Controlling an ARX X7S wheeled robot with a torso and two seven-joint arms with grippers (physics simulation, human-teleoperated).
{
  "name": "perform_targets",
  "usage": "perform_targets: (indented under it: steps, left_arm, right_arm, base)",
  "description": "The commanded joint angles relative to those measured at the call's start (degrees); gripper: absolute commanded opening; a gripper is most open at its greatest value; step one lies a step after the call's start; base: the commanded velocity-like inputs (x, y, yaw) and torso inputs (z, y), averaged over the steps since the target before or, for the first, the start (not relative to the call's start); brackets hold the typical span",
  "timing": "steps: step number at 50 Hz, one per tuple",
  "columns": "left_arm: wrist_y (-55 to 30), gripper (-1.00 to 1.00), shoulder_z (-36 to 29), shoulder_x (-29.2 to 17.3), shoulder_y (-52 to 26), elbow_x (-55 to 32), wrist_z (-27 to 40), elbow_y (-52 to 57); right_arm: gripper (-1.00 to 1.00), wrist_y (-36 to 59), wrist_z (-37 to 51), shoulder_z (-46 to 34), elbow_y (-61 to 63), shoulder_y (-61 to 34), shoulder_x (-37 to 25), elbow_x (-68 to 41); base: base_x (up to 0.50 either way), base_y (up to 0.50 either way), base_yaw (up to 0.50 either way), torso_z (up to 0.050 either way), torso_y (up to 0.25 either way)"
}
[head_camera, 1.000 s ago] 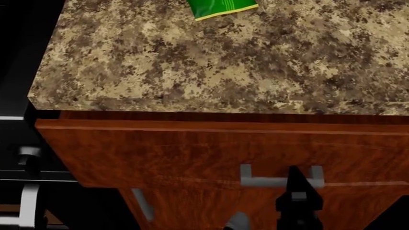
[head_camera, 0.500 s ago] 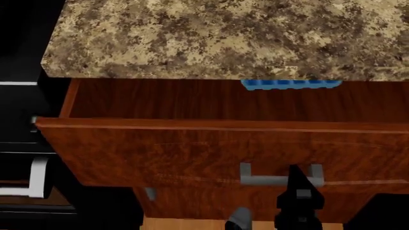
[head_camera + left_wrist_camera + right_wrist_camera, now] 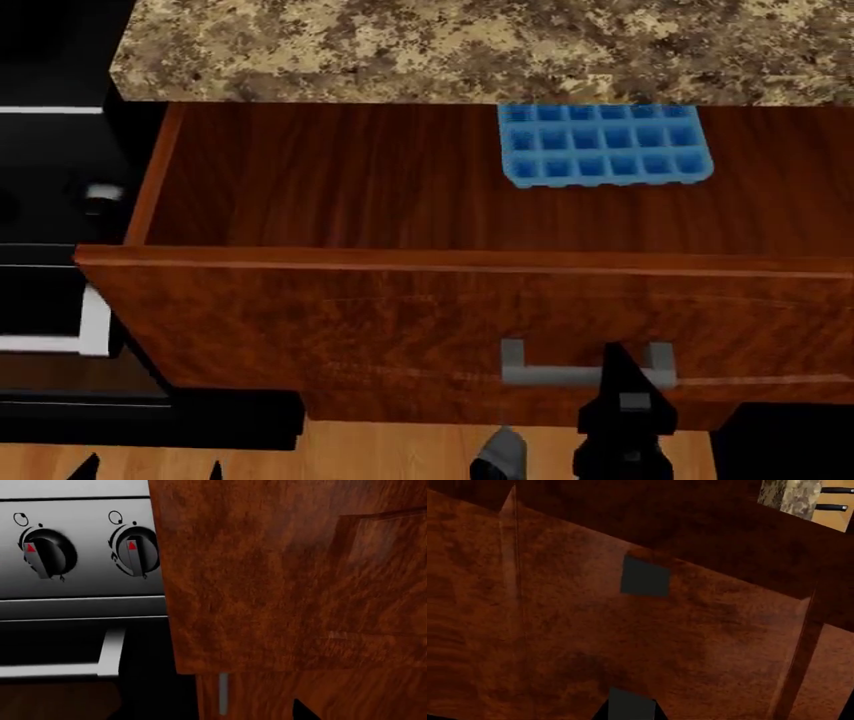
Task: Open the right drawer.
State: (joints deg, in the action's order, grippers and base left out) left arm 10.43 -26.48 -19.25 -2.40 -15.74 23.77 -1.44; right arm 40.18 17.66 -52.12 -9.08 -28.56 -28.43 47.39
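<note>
Right drawer (image 3: 400, 300) slid further out, baring a blue ice tray (image 3: 603, 145); my right gripper (image 3: 622, 385) clamped its stiff bar handle (image 3: 587, 374), lower right.

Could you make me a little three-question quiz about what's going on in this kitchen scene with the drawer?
1. True or false: the right drawer is pulled out from under the countertop.
2. What lies inside it? A) a green packet B) a blue ice cube tray C) nothing
3. Which part of the drawer is the right gripper at?

Key: 1 true. 2 B. 3 the grey bar handle, which it is clamped on.
</note>
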Motion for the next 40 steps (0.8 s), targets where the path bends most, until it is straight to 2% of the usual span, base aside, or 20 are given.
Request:
perform_targets:
  steps: [1,40]
  left_arm:
    - [0.0,1.0,-0.1,-0.1,0.0,-0.1,0.1,0.1]
    - [0.4,1.0,-0.5,-0.2,-0.5,-0.4,0.1,-0.8]
  right_arm:
    - [-1.0,1.2,2.8,0.3,2.0,-0.6,-0.1,7.0]
    - [-1.0,0.9,3.4,0.4,0.6,-0.9,0.3,6.8]
  base:
    - [-0.18,0.0,0.0,0.01,0.0]
    - [-0.18,0.0,0.0,0.001,0.002]
